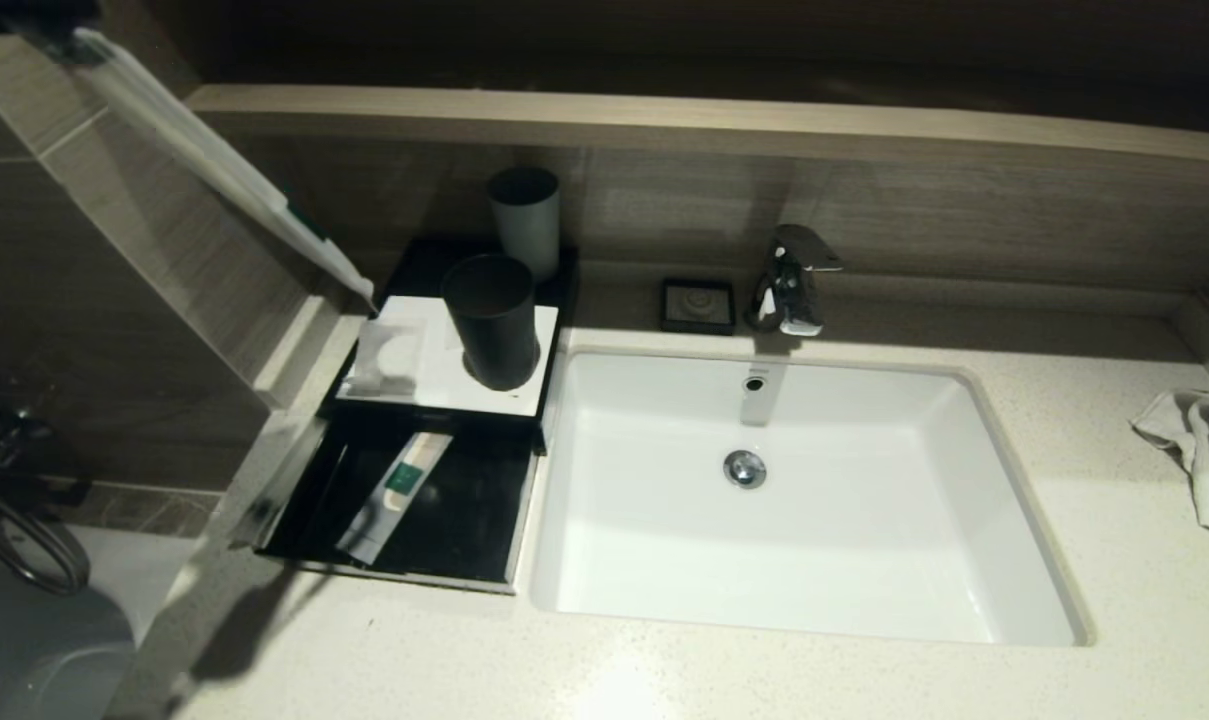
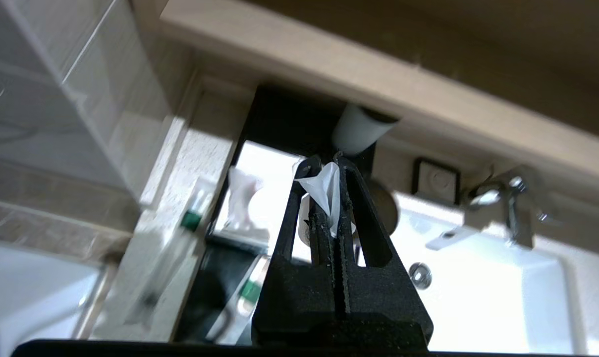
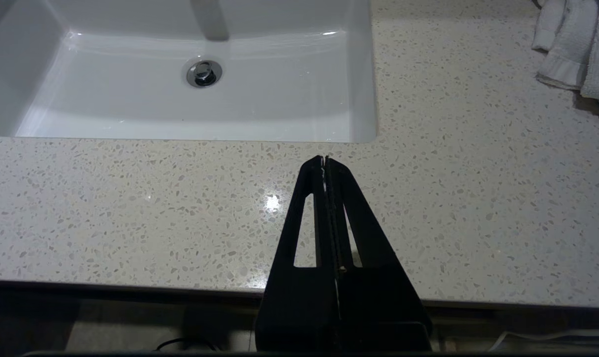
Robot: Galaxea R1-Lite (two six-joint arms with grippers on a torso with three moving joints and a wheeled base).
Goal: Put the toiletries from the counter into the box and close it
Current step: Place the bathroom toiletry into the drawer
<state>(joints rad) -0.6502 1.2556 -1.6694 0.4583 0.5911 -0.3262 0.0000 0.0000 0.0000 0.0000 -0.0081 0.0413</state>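
The left claw (image 2: 329,166), clamped on a long packet (image 1: 214,165), should lower it flat into the open drawer (image 1: 464,520) beside the green-label packet (image 1: 396,495); the right claw (image 3: 324,159) rests pressed together.

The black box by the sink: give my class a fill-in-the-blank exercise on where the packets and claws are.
The green-label packet lies in the open ____ of the box.
The left claw is ____ on a long packet.
The small squarish packet lies on the box's white top beside the dark ____.
The right claw hangs shut above the speckled ____.
Missing: drawer, shut, cup, counter.
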